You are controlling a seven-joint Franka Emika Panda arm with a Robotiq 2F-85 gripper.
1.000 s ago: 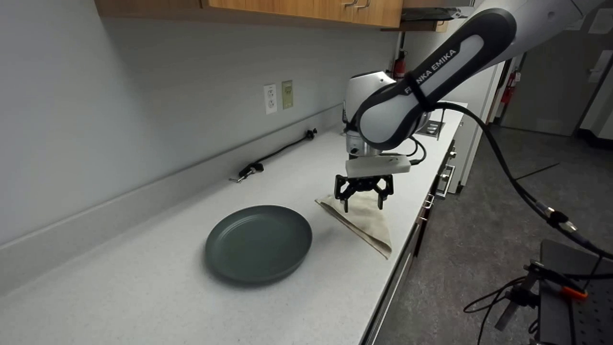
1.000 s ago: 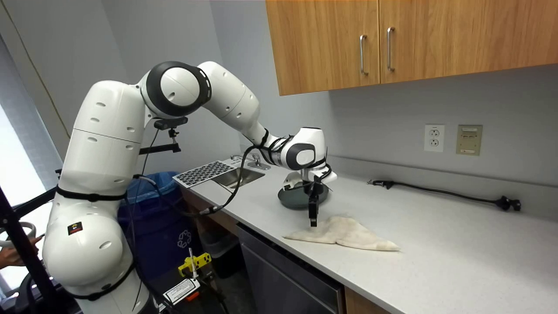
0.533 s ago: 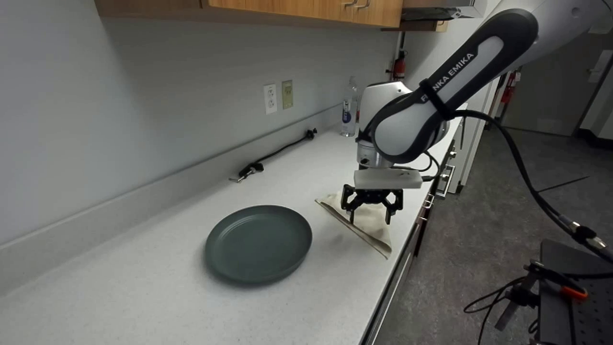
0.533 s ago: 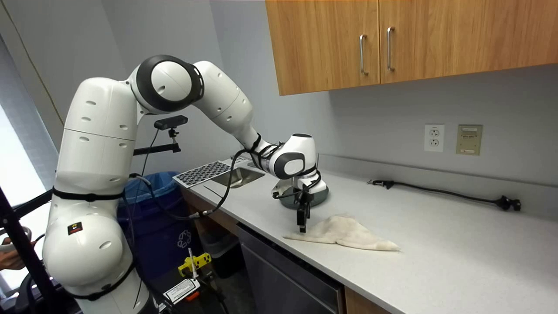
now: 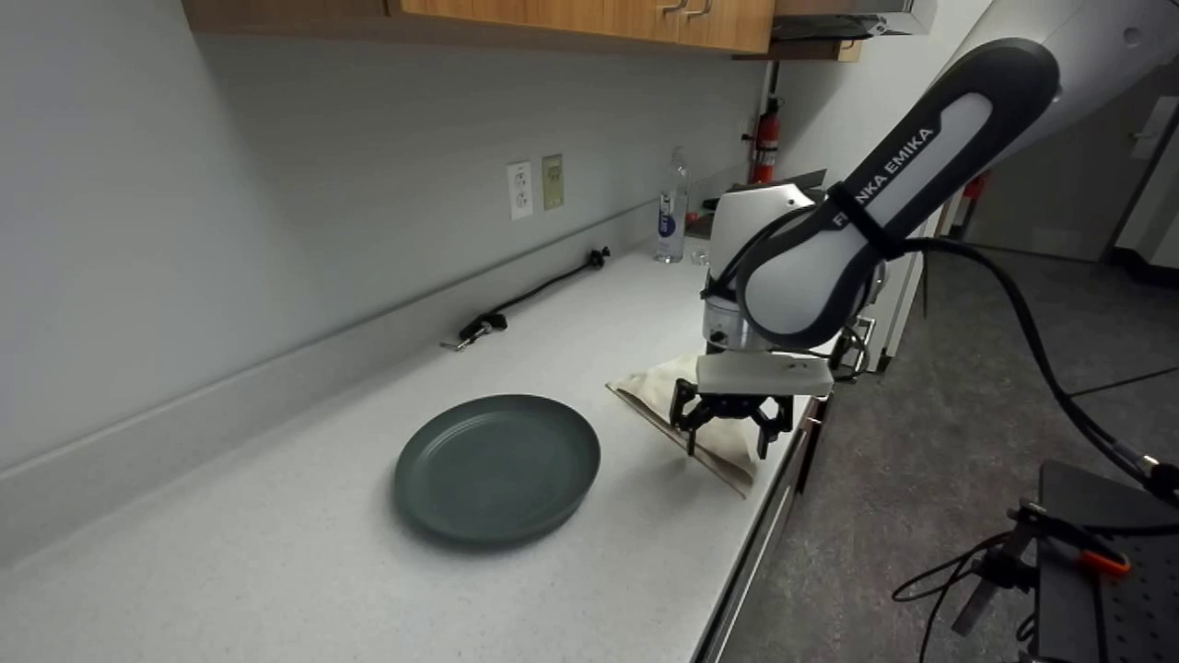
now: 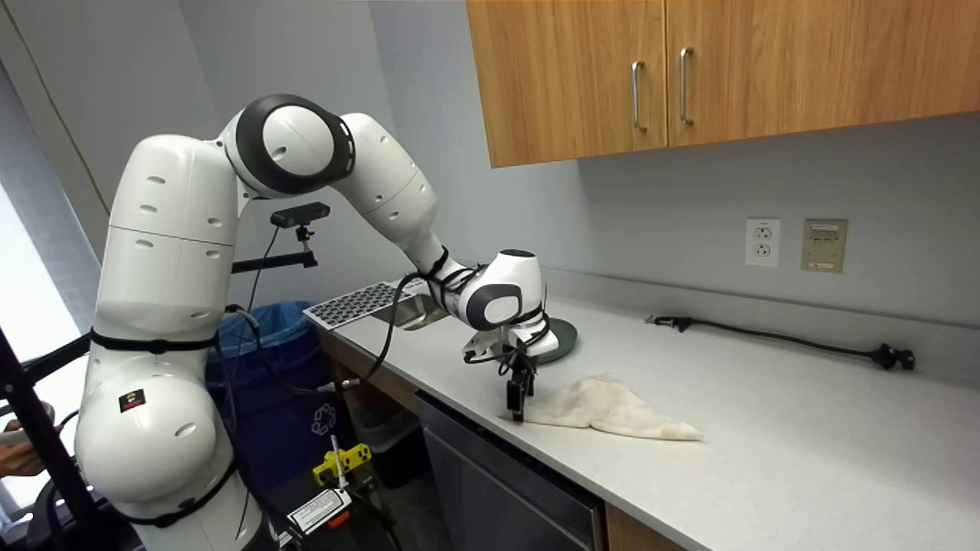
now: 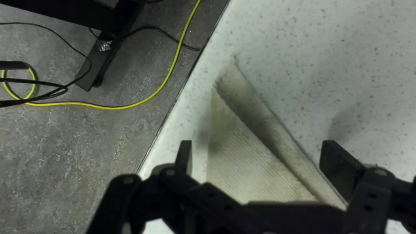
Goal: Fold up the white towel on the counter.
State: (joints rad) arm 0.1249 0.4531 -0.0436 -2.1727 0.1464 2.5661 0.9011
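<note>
Towel (image 7: 247,162), off-white with ribbed weave, folded into rough triangle, lower layer peeking past upper along one side, lies on counter (image 5: 276,552) near front edge. One towel; one gripper (image 5: 727,449) above it, jaws spread; one green plate (image 5: 497,470); one bottle (image 5: 672,219).

In an exterior view, a round dark-green plate (image 5: 497,470) lies left of a triangular off-white cloth towel (image 5: 652,389) on the white counter (image 5: 276,552); a black two-fingered gripper (image 5: 727,453) apparently hangs above the towel.
</note>
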